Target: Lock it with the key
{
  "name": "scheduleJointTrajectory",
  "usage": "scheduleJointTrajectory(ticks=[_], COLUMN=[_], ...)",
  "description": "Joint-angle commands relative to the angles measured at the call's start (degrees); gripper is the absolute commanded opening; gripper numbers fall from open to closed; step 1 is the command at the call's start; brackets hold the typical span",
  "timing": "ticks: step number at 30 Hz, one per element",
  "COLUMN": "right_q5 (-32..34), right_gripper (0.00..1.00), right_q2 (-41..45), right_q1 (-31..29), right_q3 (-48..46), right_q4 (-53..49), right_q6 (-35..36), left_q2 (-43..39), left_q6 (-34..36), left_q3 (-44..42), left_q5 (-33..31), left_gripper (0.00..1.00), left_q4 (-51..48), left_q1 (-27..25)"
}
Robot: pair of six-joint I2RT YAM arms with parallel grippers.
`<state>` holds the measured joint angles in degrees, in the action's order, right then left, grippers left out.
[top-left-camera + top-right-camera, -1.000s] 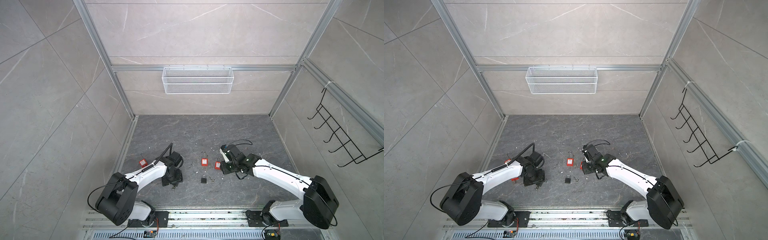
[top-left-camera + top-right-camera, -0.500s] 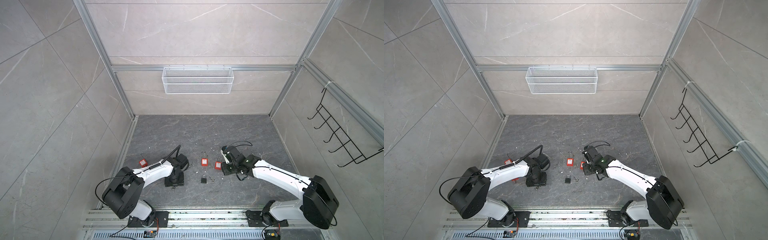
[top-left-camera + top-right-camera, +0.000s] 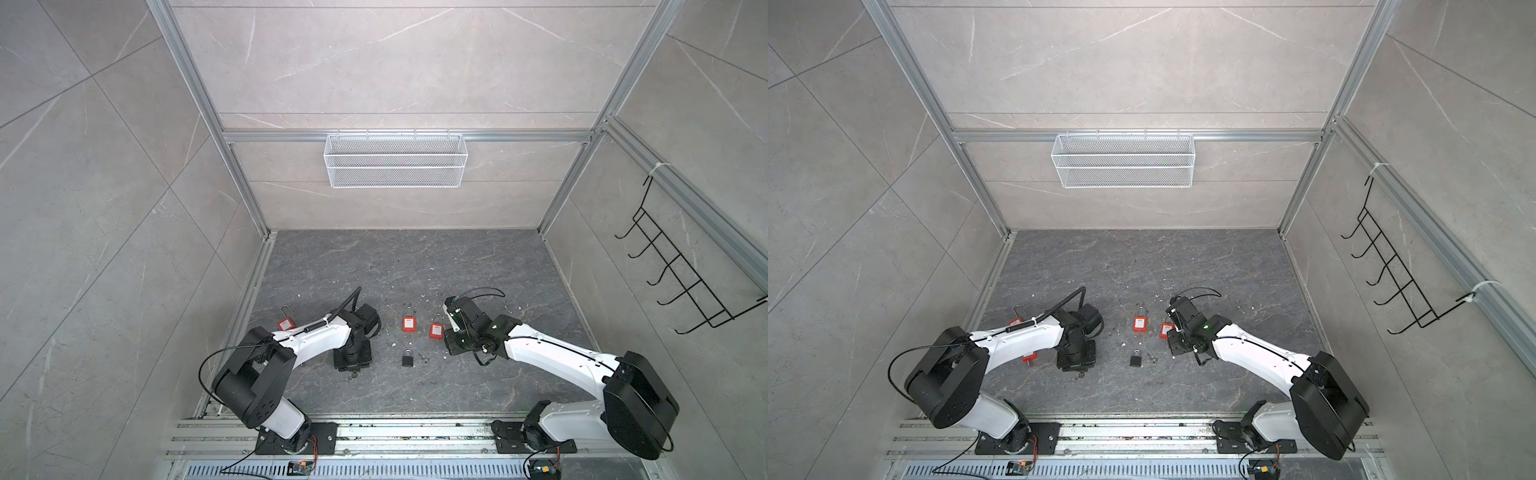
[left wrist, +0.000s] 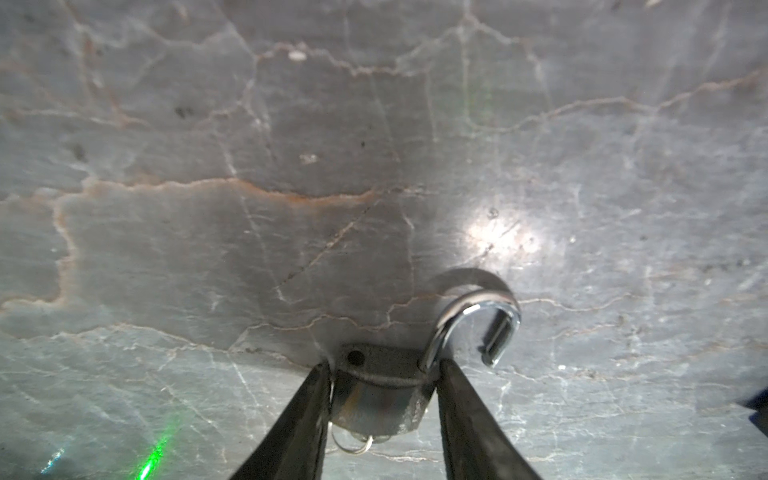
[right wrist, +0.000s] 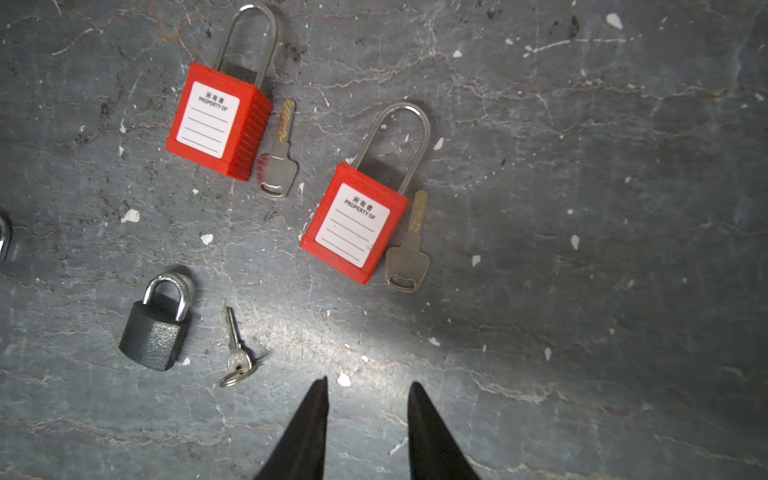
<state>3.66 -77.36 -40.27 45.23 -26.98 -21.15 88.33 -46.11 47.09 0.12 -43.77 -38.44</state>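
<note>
Left gripper (image 4: 380,368) is down at the floor, its two dark tapered fingers (image 4: 299,415) pressed against either side of a small grey padlock (image 4: 378,399): it's clamped on it. The body is a stubby block with a rough cast skin. Its chrome shackle (image 4: 478,316) stands open, the free end swung clear of its hole. A thin wire ring (image 4: 353,444) peeks out from under the body; whether a key sits in the lock I cannot tell. In both top views this grip sits on the left of the floor (image 3: 415,266), a dark slab with pale veins.

Right gripper (image 5: 368,384) hovers over bare stone, pointed fingers parted, nothing between them. Its wrist view shows a red padlock (image 5: 220,124) and a second red padlock (image 5: 355,224), both ribbed plastic boxes with white labels and long steel hoops closed. A flat key (image 5: 278,162) touches the first, and a second flat key (image 5: 409,249) touches the other. Near them lies a black padlock (image 5: 156,328), pebbled, shackle shut, with a small key (image 5: 235,353) on a ring just beside it.
</note>
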Motion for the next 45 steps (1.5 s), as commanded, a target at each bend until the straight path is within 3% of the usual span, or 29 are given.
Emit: scheduleJointTrajectory(ticks=[1,20,25,31,34,39,45], right_q5=[-0.2,-5.0,-8.1,-8.4,-8.7,-8.1,-13.3], right_gripper=[0.35,0.36,0.37,0.39,0.4,0.44,0.47], right_q2=[1.0,1.0,0.8,-0.9,-4.0,-13.1,-24.6], right_q1=[-0.2,-0.3,-0.7,-4.8,-7.4,-12.9,-17.5], right_q3=[-1.0,2.9,7.4,13.6,17.6,26.4,33.4], right_q4=[1.2,-2.7,-7.5,-13.5,-15.5,-16.5,-9.0], right_q6=[1.2,1.9,-2.7,-10.8,-15.7,-21.9,-28.4], left_q2=[0.8,7.4,4.6,-4.4,-10.2,-17.7,-19.4], left_q6=[-3.0,-6.2,-5.0,-2.8,0.2,7.4,12.8], left_q3=[2.1,9.2,9.3,6.8,5.1,2.9,0.1], left_q5=[1.4,6.9,5.8,1.7,0.6,1.9,17.0], left_gripper=[0.44,0.45,0.52,0.62,0.68,0.76,0.86], left_q4=[-1.9,3.3,4.1,4.8,3.6,1.6,6.1], left_q1=[-0.4,-0.3,0.0,1.8,6.2,18.5,33.8])
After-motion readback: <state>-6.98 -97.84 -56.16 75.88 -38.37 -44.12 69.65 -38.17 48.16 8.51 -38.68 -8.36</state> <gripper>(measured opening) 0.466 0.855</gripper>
